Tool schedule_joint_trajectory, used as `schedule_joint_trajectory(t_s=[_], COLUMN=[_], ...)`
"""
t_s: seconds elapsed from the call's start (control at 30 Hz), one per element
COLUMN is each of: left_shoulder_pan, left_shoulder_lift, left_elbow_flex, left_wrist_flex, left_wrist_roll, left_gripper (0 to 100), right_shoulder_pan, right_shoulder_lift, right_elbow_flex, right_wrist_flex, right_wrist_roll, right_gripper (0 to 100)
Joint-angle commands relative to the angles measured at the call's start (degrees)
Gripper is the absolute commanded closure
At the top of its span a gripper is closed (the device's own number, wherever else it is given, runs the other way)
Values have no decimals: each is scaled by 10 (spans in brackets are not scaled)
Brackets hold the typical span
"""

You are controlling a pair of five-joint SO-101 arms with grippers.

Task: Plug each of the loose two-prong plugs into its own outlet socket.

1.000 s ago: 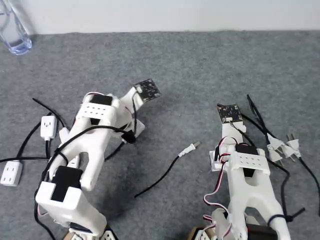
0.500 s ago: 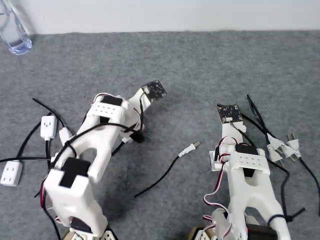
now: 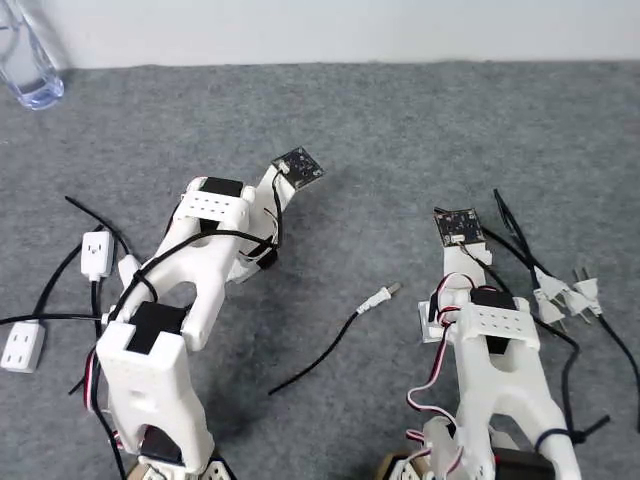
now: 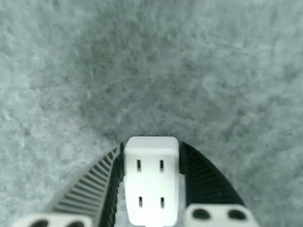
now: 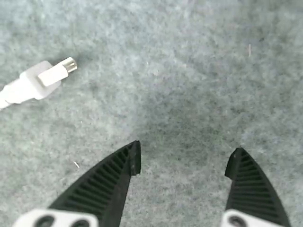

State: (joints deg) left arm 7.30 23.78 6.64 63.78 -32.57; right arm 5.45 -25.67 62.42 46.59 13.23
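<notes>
My left gripper (image 4: 151, 147) is shut on a white outlet socket (image 4: 151, 182), held slot-face up just above the grey carpet. In the high view that arm (image 3: 215, 245) stretches toward the table's middle, with the held socket hidden beneath it. A loose two-prong plug (image 3: 378, 297) on a black cord lies between the two arms. It also appears as the plug (image 5: 40, 81) in the right wrist view, a little off to one side of my right gripper (image 5: 185, 158), which is open over bare carpet.
Two more white outlet sockets (image 3: 96, 253) (image 3: 20, 347) on black cords lie at the left edge. Three further loose plugs (image 3: 548, 292) (image 3: 583, 290) lie to the right of the right arm (image 3: 490, 340). A clear glass (image 3: 25, 60) stands at the far left corner.
My left arm has hardly moved, but its gripper has closed on the socket. The right arm and the loose plug have stayed still.
</notes>
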Motion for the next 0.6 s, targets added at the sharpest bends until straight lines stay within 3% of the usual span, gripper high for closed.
schedule_joint_trajectory(t_s=[0.0, 0.23, 0.37, 0.57], left_shoulder_pan=[8, 19, 75, 164], left_shoulder_lift=[-4, -8, -10, -11], left_elbow_flex=[-21, -20, -21, -21], left_wrist_flex=[40, 88, 161, 183], left_wrist_roll=[1, -13, -69, -79], left_gripper=[986, 989, 990, 990], right_shoulder_pan=[-4, -4, -4, -3], right_shoulder_lift=[-11, -11, -11, -11], right_elbow_flex=[1, 1, 1, 1], right_wrist_flex=[-7, -7, -7, -7], right_wrist_roll=[6, 6, 6, 6], right_gripper=[703, 703, 703, 703])
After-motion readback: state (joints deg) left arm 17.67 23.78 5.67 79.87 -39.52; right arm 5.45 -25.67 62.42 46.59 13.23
